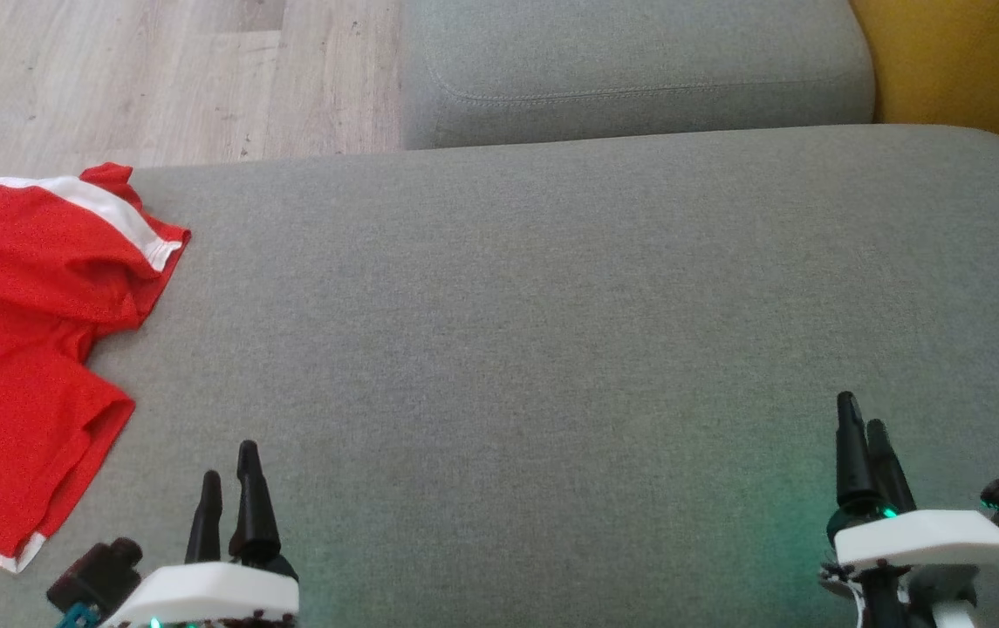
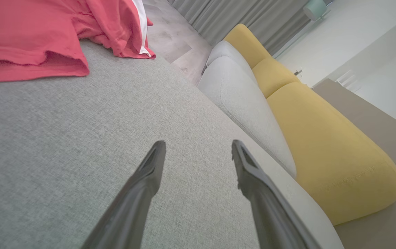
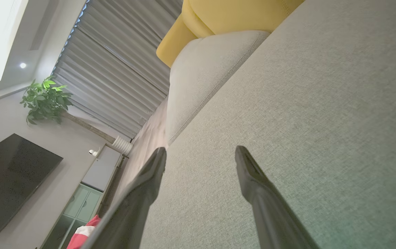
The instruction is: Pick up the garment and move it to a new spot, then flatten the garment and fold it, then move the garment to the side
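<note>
The garment (image 1: 19,340) is a red piece with white trim, lying rumpled at the left end of the grey sofa seat (image 1: 551,331). The left wrist view has the garment (image 2: 28,38) at its top left, well ahead of the fingers. My left gripper (image 1: 229,475) hovers open at the lower left, a little to the right of the cloth and not touching it; its fingers spread wide around my left gripper's middle (image 2: 198,145). My right gripper (image 1: 864,419) stands open at the lower right, far from the cloth, its fingers parted in the right wrist view (image 3: 200,150).
A grey cushion (image 1: 630,70) lies beyond the seat's far edge, with a yellow cushion (image 1: 970,61) at the top right. Wooden floor (image 1: 115,78) lies past the seat's far left corner. A television (image 3: 7,180) and a plant (image 3: 45,100) stand in the room.
</note>
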`<state>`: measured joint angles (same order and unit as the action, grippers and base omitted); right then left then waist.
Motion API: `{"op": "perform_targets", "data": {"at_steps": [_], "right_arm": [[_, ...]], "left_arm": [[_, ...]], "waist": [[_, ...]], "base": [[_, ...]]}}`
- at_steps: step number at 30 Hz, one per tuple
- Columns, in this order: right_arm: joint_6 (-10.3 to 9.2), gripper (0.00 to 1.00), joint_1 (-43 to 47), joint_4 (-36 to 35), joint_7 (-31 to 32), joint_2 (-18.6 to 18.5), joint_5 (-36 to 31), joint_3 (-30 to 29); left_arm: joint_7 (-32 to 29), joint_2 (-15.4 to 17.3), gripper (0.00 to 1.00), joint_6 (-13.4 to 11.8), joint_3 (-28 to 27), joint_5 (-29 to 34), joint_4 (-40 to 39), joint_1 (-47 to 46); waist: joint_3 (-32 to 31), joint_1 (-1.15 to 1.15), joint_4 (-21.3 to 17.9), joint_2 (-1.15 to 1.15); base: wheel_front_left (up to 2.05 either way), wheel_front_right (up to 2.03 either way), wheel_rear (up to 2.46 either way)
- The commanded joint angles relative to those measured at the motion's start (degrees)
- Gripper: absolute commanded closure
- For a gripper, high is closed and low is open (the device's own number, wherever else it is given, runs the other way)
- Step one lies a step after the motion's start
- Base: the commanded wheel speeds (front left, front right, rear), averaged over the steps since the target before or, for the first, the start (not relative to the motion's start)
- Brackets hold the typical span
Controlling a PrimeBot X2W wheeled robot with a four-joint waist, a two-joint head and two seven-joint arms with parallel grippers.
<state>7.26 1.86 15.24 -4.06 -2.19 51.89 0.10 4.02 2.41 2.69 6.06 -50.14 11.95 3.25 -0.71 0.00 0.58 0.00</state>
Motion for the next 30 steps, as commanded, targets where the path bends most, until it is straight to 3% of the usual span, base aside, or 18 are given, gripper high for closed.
{"op": "perform_targets", "data": {"at_steps": [1, 30], "right_arm": [[0.13, 0.00, -1.6, -1.7, -0.9, -0.4, -2.6, 1.4], [0.18, 0.00, -2.2, 0.5, -5.8, -0.5, -23.9, 6.3]], "left_arm": [[0.9, 0.3, 0.00, -0.3, -0.1, 2.6, -2.0, -1.3], [5.8, 0.4, 0.00, -2.0, 2.3, 21.7, -1.4, 0.7]], "waist": [[0.0, 0.00, 0.0, 0.00], [-0.4, 0.00, 0.1, 0.00]], "base": [[0.00, 0.00, 0.00], [0.00, 0.00, 0.00]]}}
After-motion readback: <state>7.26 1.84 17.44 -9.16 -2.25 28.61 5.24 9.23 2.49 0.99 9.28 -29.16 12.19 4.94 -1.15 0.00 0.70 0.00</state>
